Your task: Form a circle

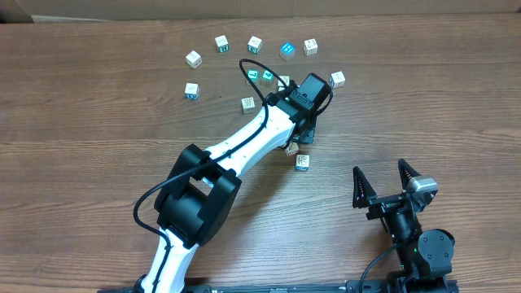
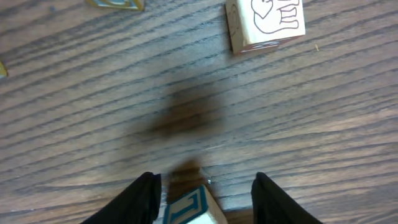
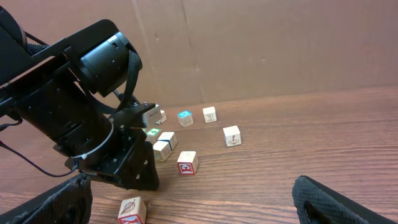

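On the table (image 1: 98, 122), the left arm (image 1: 244, 146) reaches out past the middle, its wrist hanging over the near edge of the scattered cubes (image 1: 255, 44). Near the front edge the right fingers (image 1: 361, 185) hover spread wide and empty, well apart from every cube. The left fingers (image 1: 298, 138) point down at the wood and stand apart with one cube (image 2: 189, 208) between them. It lies close to one finger with a clear gap to the other, so it is bracketed, not pinched.

No circle is closed yet. Most cubes lie in a loose arc along the far side. A cluster (image 1: 268, 76) of four sits close together just inside that arc. The bracketed cube and a second cube (image 1: 303, 162) just beside it lie on the near side, apart from the rest.

My reading is that the cubes are being laid out one at a time and the near side is the part in hand. I cannot tell whether this cube is being left here or is about to be taken.

If it stays, the next move calls for a straight lift that clears both faces without dragging it. After that, the cluster likely needs moving out to fill the gaps in the ring.
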Controlling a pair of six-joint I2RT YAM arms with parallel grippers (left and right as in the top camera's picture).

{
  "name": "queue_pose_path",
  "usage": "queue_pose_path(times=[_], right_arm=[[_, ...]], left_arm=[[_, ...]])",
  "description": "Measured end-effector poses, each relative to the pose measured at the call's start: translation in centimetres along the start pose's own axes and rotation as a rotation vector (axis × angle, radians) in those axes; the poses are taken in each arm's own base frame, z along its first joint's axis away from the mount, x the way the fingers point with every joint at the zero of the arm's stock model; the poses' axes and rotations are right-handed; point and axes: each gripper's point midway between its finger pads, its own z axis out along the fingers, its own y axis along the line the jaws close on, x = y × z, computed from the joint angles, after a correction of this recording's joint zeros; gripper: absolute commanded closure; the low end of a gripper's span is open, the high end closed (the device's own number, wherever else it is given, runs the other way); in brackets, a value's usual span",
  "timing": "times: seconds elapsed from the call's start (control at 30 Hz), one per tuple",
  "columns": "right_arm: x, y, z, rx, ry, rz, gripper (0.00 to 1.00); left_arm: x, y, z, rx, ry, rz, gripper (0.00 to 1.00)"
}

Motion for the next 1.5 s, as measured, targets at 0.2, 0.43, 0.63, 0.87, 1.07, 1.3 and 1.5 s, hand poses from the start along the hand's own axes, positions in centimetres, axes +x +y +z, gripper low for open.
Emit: queue_pose_path(times=[0.2, 0.43, 0.63, 0.87, 1.07, 1.3, 1.5], right_arm=[[0.0, 0.0, 0.0, 0.000, 0.000, 0.000, 0.00], [0.0, 0.0, 0.0, 0.000, 0.000, 0.000, 0.00], [0.0, 0.0, 0.0, 0.000, 0.000, 0.000, 0.00], [0.0, 0.0, 0.0, 0.000, 0.000, 0.000, 0.00], [0.0, 0.0, 0.0, 0.000, 0.000, 0.000, 0.00], [0.0, 0.0, 0.0, -0.001, 0.000, 0.000, 0.00], [0.0, 0.0, 0.0, -0.001, 0.000, 0.000, 0.00]], left_arm=[[1.0, 0.4, 0.0, -0.013, 0.044, -0.075, 0.44], [2.0, 0.8, -0.1, -0.036, 0.080, -0.184, 0.50], [2.3, 0.8, -0.1, -0.044, 0.087, -0.242, 0.58], [2.7, -0.2, -0.2, -0.034, 0.083, -0.240, 0.58], [2.9, -0.4, -0.1, -0.035, 0.086, -0.234, 0.57], [3.0, -0.3, -0.1, -0.041, 0.087, -0.233, 0.53], [3.3, -0.1, -0.1, -0.049, 0.097, -0.238, 0.48]])
